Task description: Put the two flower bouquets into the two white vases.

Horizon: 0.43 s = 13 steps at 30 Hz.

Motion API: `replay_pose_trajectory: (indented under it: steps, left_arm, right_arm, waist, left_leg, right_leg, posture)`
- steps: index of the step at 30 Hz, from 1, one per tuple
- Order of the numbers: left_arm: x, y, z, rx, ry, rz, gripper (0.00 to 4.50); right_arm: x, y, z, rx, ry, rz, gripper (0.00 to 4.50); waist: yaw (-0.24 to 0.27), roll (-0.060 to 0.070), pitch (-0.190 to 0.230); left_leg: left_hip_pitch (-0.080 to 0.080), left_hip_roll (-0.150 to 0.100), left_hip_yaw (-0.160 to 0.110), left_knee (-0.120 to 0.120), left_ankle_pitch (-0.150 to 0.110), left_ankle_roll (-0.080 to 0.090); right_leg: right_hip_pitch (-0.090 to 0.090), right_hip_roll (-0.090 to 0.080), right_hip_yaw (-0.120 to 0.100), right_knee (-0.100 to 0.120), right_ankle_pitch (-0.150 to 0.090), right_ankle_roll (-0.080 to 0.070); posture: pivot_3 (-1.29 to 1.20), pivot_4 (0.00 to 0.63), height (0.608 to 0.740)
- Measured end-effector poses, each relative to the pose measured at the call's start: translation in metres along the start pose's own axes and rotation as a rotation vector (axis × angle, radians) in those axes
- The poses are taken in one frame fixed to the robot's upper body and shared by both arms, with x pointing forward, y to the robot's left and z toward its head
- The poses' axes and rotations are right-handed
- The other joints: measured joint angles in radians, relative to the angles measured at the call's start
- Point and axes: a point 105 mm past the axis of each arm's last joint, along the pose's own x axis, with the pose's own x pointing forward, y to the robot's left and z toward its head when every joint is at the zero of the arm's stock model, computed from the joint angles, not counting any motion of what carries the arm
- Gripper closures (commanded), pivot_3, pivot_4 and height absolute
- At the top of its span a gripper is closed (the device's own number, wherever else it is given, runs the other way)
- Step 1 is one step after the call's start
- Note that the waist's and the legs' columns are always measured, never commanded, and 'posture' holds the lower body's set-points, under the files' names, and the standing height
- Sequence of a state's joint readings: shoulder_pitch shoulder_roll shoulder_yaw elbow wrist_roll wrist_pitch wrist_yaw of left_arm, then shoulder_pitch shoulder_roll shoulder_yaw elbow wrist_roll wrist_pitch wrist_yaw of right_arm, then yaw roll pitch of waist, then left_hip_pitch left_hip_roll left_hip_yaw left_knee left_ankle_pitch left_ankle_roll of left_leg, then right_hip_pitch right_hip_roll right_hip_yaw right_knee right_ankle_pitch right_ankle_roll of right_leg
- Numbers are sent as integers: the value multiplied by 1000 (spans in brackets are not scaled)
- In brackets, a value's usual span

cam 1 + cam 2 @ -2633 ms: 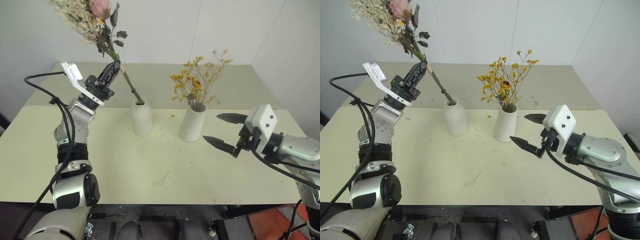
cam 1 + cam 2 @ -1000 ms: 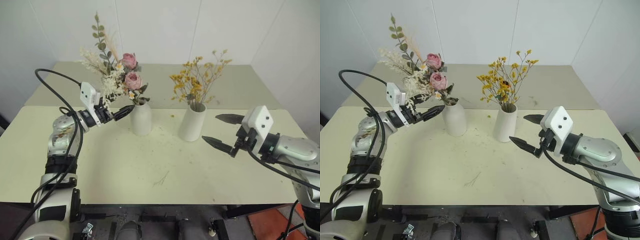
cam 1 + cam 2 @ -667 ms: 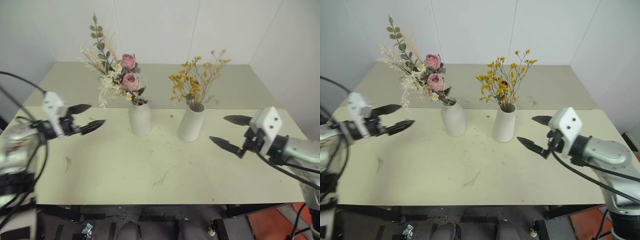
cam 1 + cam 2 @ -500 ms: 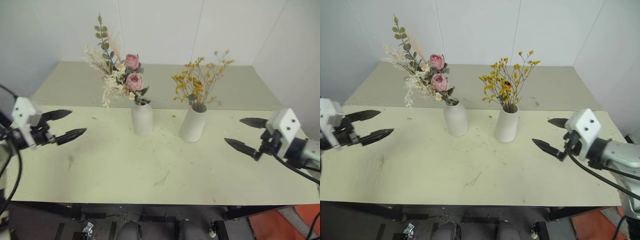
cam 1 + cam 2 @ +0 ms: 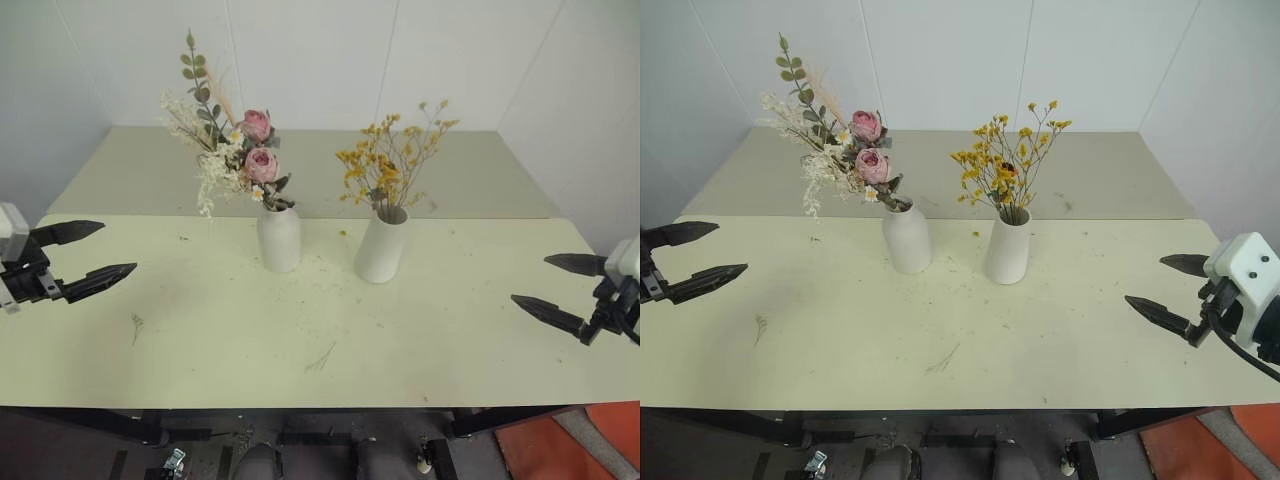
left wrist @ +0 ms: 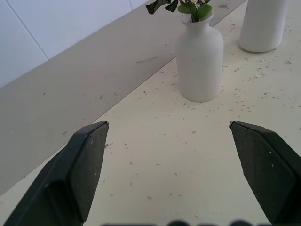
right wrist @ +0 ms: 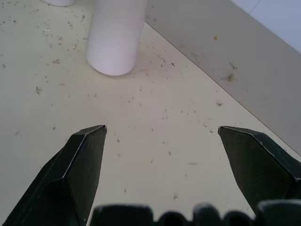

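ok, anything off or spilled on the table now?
Mostly tidy. Dried flower crumbs litter the table around both vases, plus a loose sprig and a stray stem. The rose bouquet leans left in the bottle vase; both vases stand upright.

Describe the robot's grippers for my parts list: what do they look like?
Each gripper, left gripper and right gripper, has two flat black fingers tapering to points. A boxy white housing sits behind the right gripper's fingers, with a black cable trailing from it.
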State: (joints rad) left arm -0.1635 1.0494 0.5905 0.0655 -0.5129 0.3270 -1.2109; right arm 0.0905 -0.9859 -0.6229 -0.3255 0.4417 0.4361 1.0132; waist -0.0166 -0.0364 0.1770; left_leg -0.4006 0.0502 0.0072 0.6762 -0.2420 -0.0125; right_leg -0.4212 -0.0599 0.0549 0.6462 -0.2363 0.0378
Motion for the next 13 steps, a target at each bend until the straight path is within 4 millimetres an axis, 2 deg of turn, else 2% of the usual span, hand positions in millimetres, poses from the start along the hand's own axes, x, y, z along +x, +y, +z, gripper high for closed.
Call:
replay_pose_trajectory:
  steps: [13]
  left_arm:
    - [4,15,-8,-19,22,54,8]
  right_arm:
    - [-10,1,-5,-6,30,-47,0]
  waist:
    - [0,0,0]
  left_leg:
    - [0,0,1,0,0,0]
  right_leg:
    - [0,0,0,0,0,0]
  posture:
    - [0,150,740]
